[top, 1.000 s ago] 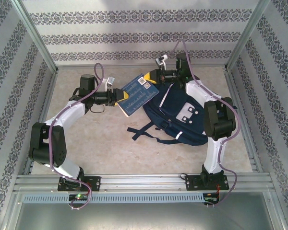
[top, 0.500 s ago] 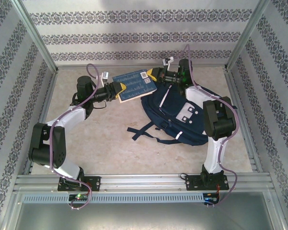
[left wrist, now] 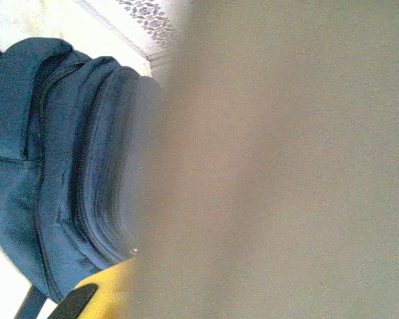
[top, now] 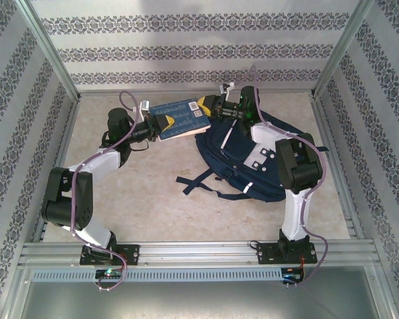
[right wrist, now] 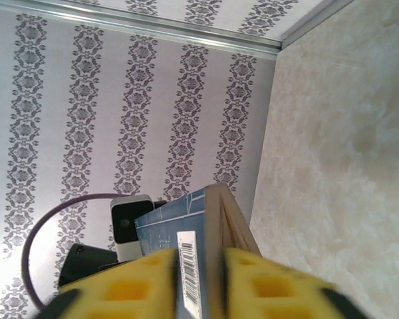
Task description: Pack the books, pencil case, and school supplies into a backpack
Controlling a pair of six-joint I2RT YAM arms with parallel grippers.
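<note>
The books (top: 181,117) are showing as a thin flat stack with a dark blue cover on top, crossed by faint rows of pale print and carrying small pale labels at its far-right corner. In the right wrist view a white barcode label is running down the blue cover, and tan page edges are showing beside it.

The stack is sitting over the far middle of the table (top: 153,199), close to the far edge, and is spanning the gap between the two grippers. The left gripper (top: 161,125) is meeting the stack's left end, with its jaws narrow and closed on that end. In its own wrist view a blurred tan surface is lying right against the lens.

The right gripper (top: 209,106) is meeting the stack's right end. Its yellow fingers (right wrist: 130,289) are standing one on each side of the stack's edge, very near it. Whether they are pressing on it or merely flanking it cannot be told.

The backpack (top: 253,166), navy with pale patches and white stripes, is lying on the right half of the table. Its top end is just beside the books' right end, under the right gripper.
</note>
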